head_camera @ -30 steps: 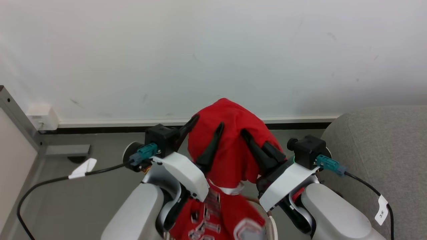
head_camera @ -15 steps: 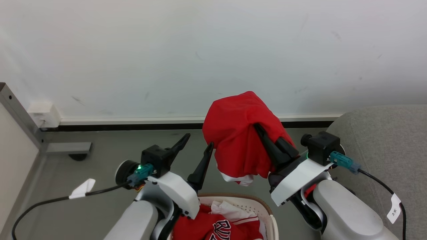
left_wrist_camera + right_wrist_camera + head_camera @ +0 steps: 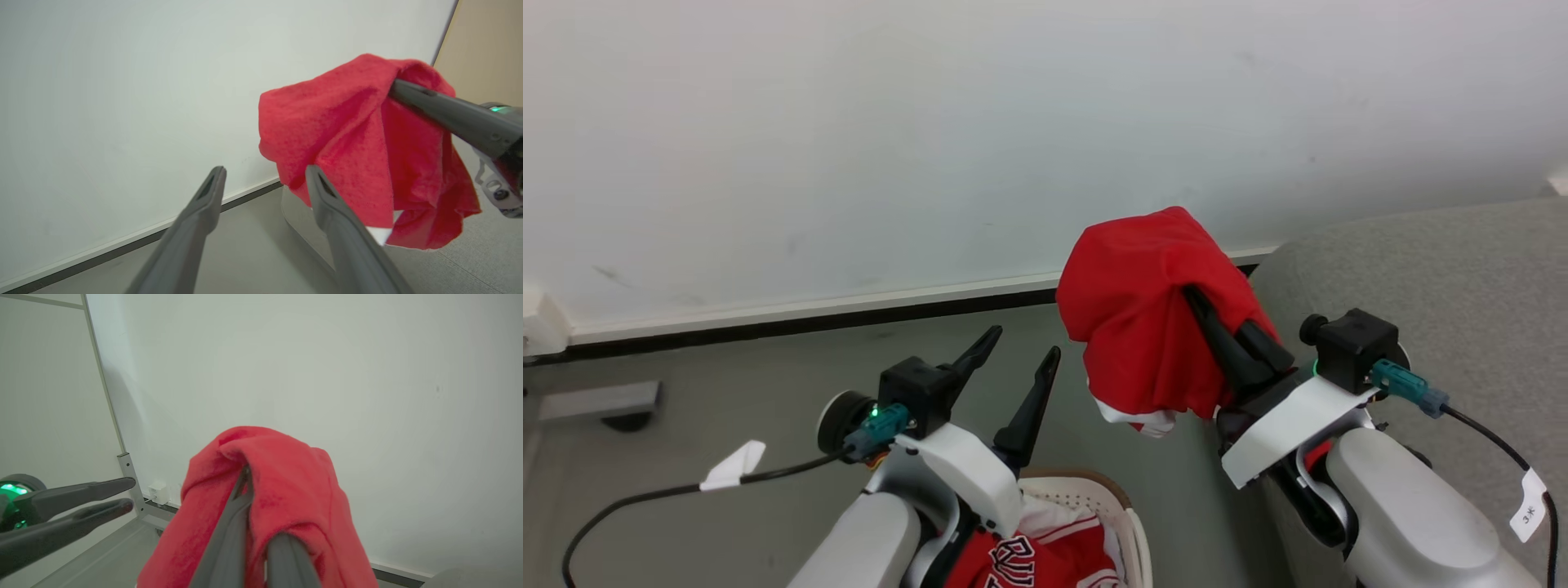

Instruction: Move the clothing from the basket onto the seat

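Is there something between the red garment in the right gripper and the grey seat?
Nothing visible. The red garment hangs from the right gripper, jaws shut on it, close to the seat. The open left gripper is on the garment's other side.

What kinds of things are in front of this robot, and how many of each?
Claws: 2 (left claw, right claw)
Red garments: 2 (held garment, lettered garment)
Basket: 1
Seat: 1
Total: 6

The grey floor [image 3: 727, 384] carries the basket [image 3: 1086, 492] (red clothing [image 3: 1054, 563] inside) and the grey seat [image 3: 1462, 269].
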